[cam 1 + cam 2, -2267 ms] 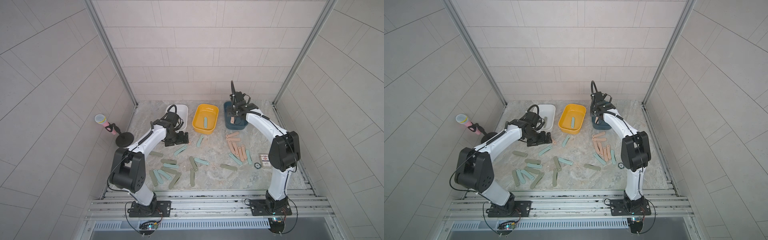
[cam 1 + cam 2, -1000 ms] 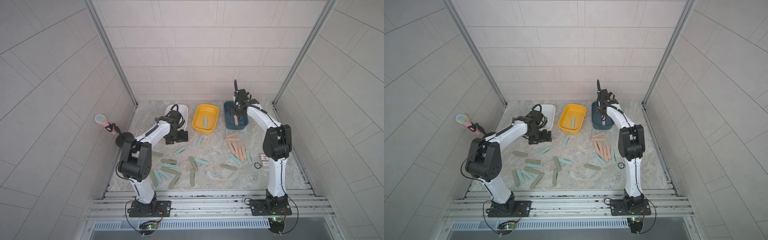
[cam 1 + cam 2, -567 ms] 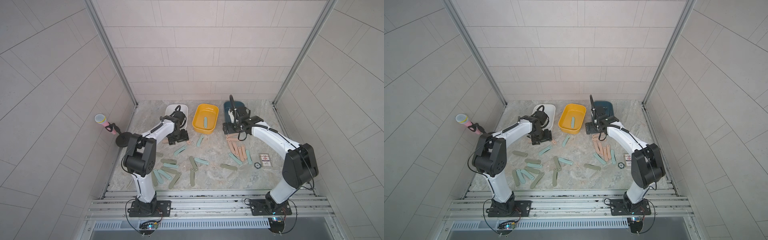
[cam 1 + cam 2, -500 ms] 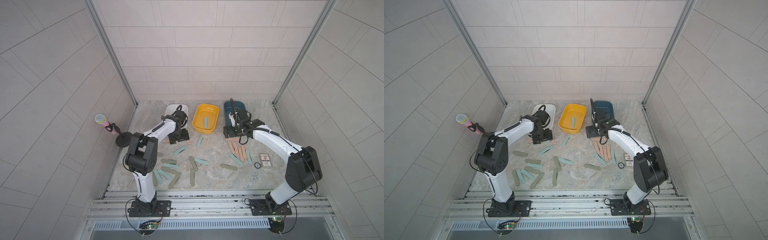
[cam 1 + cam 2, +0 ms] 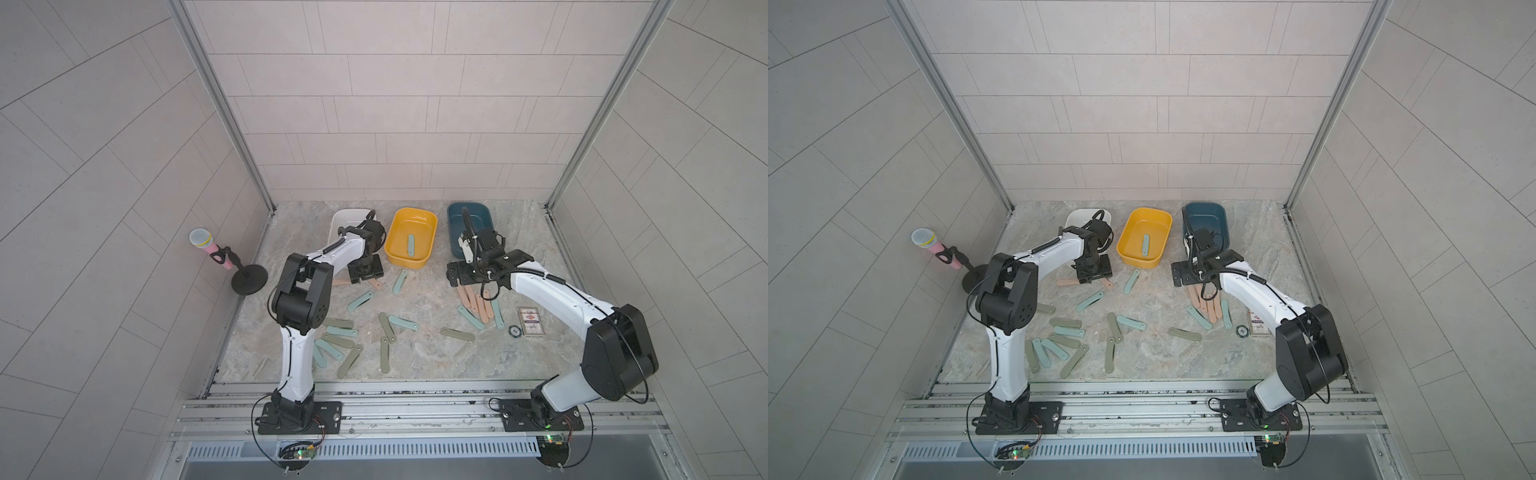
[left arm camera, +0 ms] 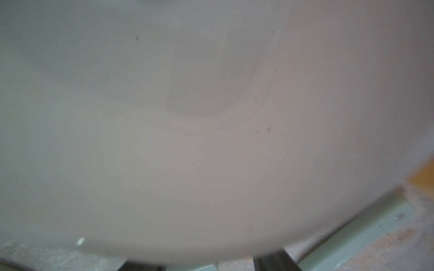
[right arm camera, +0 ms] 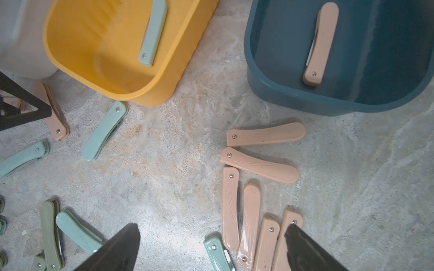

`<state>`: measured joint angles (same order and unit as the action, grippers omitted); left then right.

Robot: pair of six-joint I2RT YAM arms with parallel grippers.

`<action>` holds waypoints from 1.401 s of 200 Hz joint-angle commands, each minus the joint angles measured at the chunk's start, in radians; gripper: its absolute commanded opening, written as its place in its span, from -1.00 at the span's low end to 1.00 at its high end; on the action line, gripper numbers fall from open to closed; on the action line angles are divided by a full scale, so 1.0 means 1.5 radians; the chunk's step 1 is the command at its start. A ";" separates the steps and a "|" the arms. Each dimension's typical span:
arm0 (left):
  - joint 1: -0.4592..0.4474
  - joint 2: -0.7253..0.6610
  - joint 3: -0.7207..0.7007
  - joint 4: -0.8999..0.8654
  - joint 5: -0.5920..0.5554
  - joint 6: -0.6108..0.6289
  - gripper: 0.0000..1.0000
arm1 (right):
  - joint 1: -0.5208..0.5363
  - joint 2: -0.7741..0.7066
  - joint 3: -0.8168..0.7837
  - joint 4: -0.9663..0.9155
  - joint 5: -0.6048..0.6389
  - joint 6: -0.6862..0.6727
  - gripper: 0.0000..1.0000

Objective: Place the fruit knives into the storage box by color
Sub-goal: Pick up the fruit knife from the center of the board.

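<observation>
So, up front the olive fruit knives and a few teal knives lie flat on the table. Further in, the right gripper hangs over the pink knives, jaws wide apart, nothing in them. The left gripper sits low beside the white box. Its wrist view's blocked, so can't tell how far it's shut or if it's got anything. At the back, one teal in the yellow box, one pink in the blue box. They look light, stiff and slick, so I'd pinch across the narrow width mid-handle, or they'll likely skate.
</observation>
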<state>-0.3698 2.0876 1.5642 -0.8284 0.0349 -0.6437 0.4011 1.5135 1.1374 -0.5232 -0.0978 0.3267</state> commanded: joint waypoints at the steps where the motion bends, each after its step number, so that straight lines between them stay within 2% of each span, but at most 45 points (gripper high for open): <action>1: -0.003 0.030 0.022 -0.027 -0.021 -0.012 0.21 | 0.004 0.002 0.010 0.004 -0.008 0.005 0.99; 34: -0.004 0.053 0.028 -0.029 -0.013 -0.008 -0.06 | 0.003 0.012 0.014 0.007 -0.015 0.006 0.99; 84: -0.004 0.039 0.016 -0.028 -0.001 -0.001 -0.46 | 0.003 0.009 0.014 0.006 -0.014 0.008 0.99; 134: -0.008 -0.025 -0.021 -0.029 -0.002 0.017 -0.72 | 0.004 -0.014 0.001 0.007 0.002 0.024 1.00; 177: -0.033 -0.132 -0.069 -0.030 -0.004 0.046 -0.82 | -0.006 -0.054 -0.007 0.006 0.034 0.055 1.00; 212: -0.050 -0.202 -0.110 0.022 0.089 0.058 -0.91 | -0.016 -0.079 -0.022 0.020 -0.017 0.081 1.00; 235: -0.053 -0.226 -0.113 0.031 0.107 0.024 -0.91 | -0.015 -0.107 -0.048 0.046 -0.082 0.122 0.97; 253: -0.055 -0.231 -0.109 0.027 0.128 -0.040 -0.91 | 0.008 -0.141 -0.115 0.159 -0.153 0.199 0.90; 280: -0.062 -0.238 -0.119 0.052 0.180 -0.139 -0.98 | 0.100 -0.158 -0.190 0.318 -0.131 0.264 0.83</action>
<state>-0.4522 1.7584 1.4044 -0.7727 0.2268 -0.6979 0.4519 1.2987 0.9165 -0.2886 -0.2565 0.5873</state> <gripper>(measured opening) 0.249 0.927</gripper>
